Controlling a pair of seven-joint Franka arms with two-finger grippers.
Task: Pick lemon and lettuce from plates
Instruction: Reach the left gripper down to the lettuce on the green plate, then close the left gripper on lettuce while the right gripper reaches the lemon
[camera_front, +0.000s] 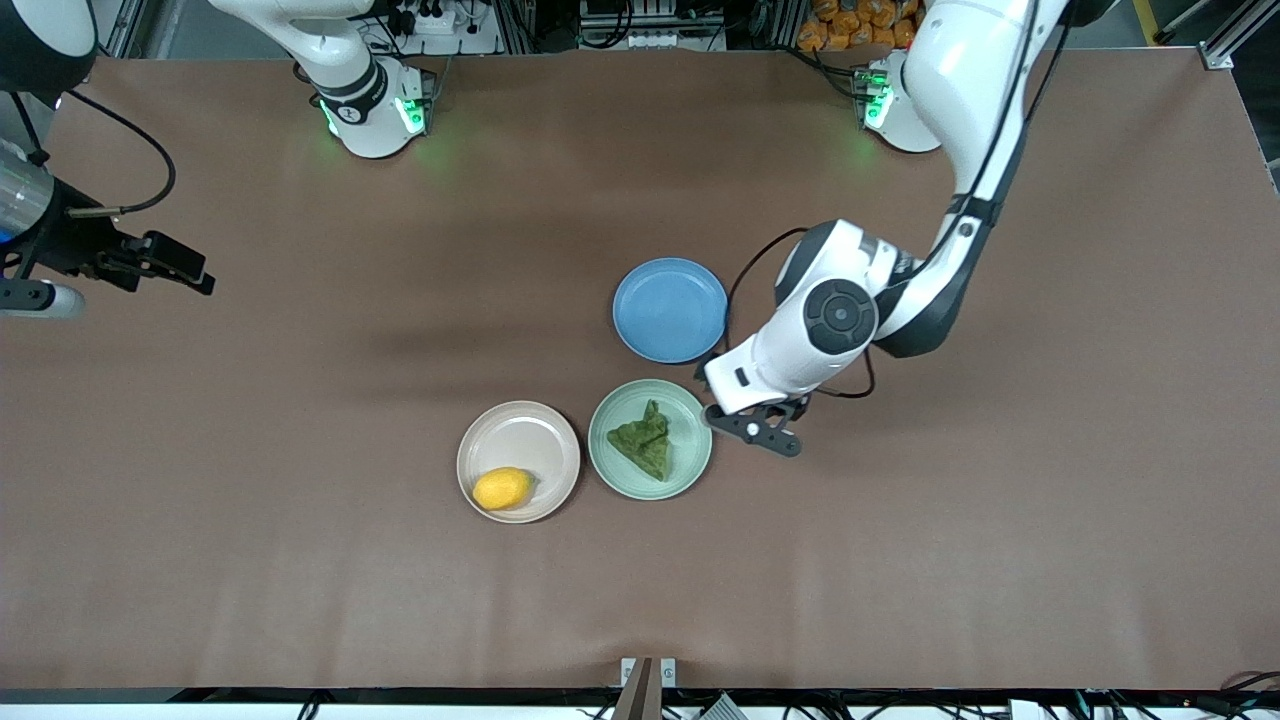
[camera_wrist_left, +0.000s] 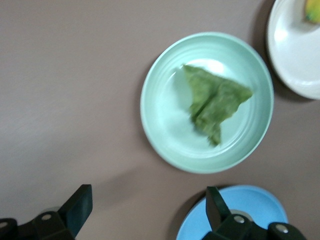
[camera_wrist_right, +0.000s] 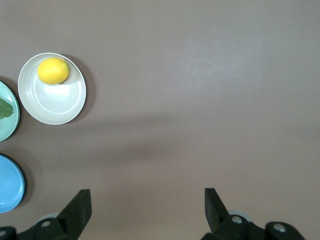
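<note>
The yellow lemon (camera_front: 502, 488) lies on the beige-pink plate (camera_front: 525, 432). The dark green lettuce (camera_front: 645, 443) lies on the mint green plate (camera_front: 612, 472) beside it. My left gripper (camera_front: 750, 425) is open and empty, well above the table just off the mint plate's rim toward the left arm's end. In the left wrist view the lettuce (camera_wrist_left: 215, 102) and mint plate (camera_wrist_left: 165, 120) lie ahead of the left gripper (camera_wrist_left: 147, 197). My right gripper (camera_front: 185, 270) waits open and empty over the right arm's end of the table. The right wrist view shows the lemon (camera_wrist_right: 53, 70) on its plate (camera_wrist_right: 57, 102).
An empty blue plate (camera_front: 670, 308) sits just farther from the front camera than the mint plate, close to the left gripper; one finger overlaps it in the left wrist view (camera_wrist_left: 255, 205). Brown table surface surrounds the plates.
</note>
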